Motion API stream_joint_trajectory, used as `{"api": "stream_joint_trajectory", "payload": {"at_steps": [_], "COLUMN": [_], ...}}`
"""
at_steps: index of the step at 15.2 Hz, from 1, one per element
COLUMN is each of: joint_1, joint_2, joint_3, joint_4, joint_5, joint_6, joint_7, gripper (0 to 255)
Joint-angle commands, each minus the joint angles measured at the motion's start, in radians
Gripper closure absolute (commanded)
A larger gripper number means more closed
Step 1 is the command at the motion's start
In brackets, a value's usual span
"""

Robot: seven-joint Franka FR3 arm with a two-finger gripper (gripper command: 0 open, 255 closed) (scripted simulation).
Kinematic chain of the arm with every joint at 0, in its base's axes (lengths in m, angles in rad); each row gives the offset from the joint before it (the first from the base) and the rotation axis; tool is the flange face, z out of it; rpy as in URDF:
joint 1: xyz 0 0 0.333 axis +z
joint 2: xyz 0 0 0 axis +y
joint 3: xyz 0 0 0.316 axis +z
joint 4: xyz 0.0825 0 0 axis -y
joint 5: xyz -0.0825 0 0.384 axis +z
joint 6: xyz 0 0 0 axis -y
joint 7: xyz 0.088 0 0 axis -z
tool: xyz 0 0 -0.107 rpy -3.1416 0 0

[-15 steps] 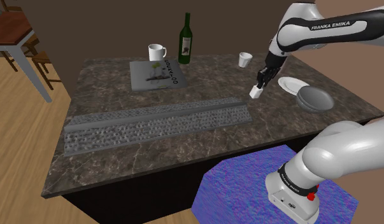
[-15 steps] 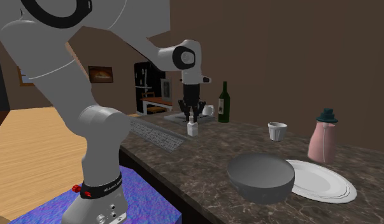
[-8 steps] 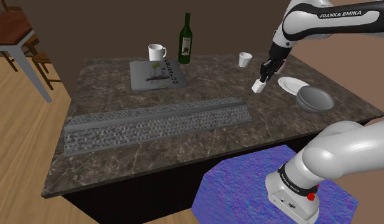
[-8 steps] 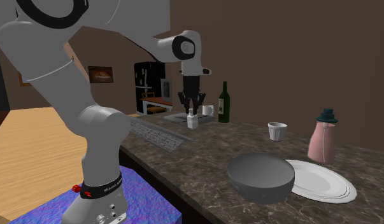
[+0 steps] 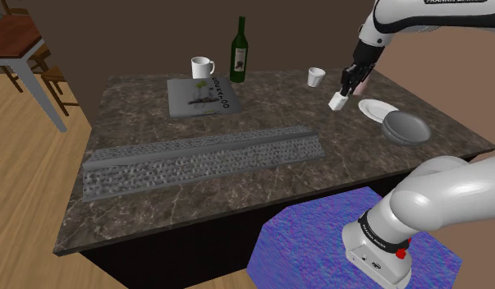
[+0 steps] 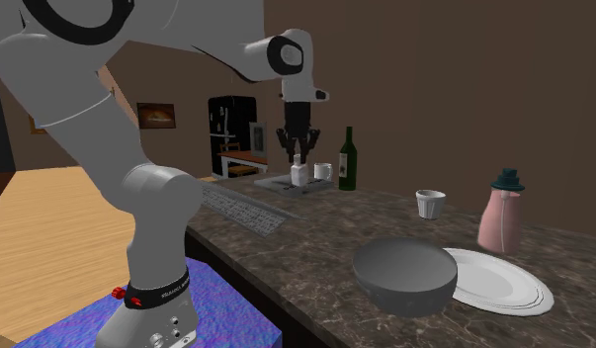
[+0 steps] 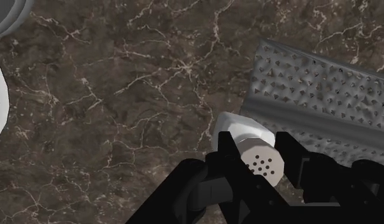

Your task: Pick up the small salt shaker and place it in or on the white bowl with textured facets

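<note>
Black gripper pinches white squarish salt shaker, top perforated, above dark veined marble tabletop. Smooth grey bowl rests there.

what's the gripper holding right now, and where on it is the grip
The gripper is shut on the small white salt shaker, its fingers clasping the top end on either side of the cap with the holes.

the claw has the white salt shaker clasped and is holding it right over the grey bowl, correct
One thing is off: the place. The claw does clasp the white salt shaker, but holds it over bare counter, well aside of the grey bowl. The wrist view shows counter beneath the shaker, the bowl far to one side.
</note>
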Motion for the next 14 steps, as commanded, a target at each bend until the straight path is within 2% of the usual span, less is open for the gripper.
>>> {"api": "stream_joint_trajectory", "payload": {"at_steps": [1, 2, 14], "joint_1": [0.002, 0.002, -0.097], "joint_2": [-0.002, -0.002, -0.006], "joint_3": [0.005, 0.006, -0.217], "joint_4": [0.023, 0.030, 0.124], "joint_5": [0.003, 0.004, -0.108], "joint_6": [-0.025, -0.032, -0.093], "joint_7": [0.002, 0.002, -0.287], "gripper": [255, 255, 255]}}
